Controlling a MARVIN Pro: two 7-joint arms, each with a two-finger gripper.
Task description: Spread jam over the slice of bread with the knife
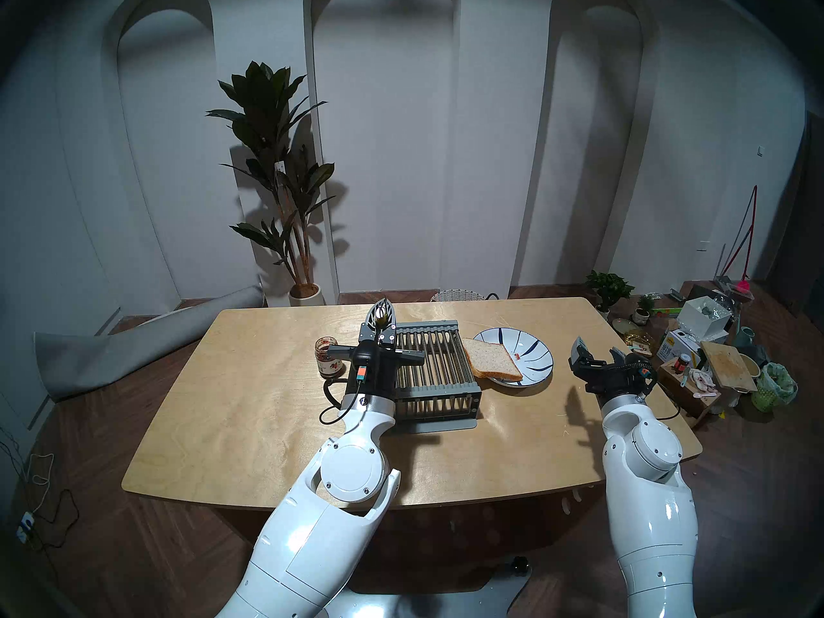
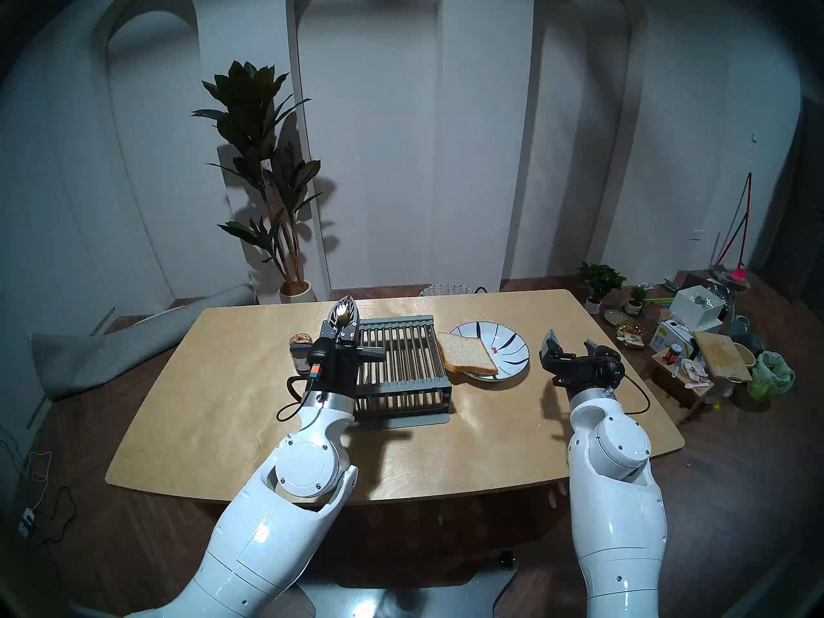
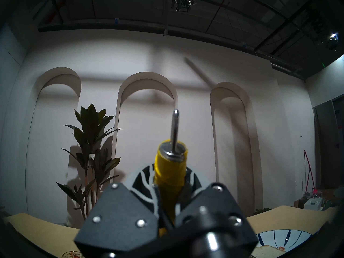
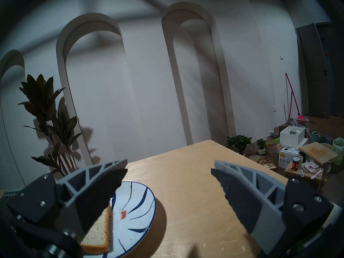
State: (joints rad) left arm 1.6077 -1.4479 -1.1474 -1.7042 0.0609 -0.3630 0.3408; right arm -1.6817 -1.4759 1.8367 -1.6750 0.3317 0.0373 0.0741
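The left gripper (image 1: 380,323) has its jaws clenched on the knife (image 3: 172,162), blade tilted up and away toward the desk's far edge; the jam (image 1: 328,356) jar sits just left, seemingly lower; right jaws released

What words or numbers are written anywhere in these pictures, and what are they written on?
No text can be read for certain.
white box on the floor: dark Chinese characters run down its side, too small to read.
jam jar on the table: the red-and-white label is too blurred to read.
paper tag on the tall plant: small marks, too small to read.
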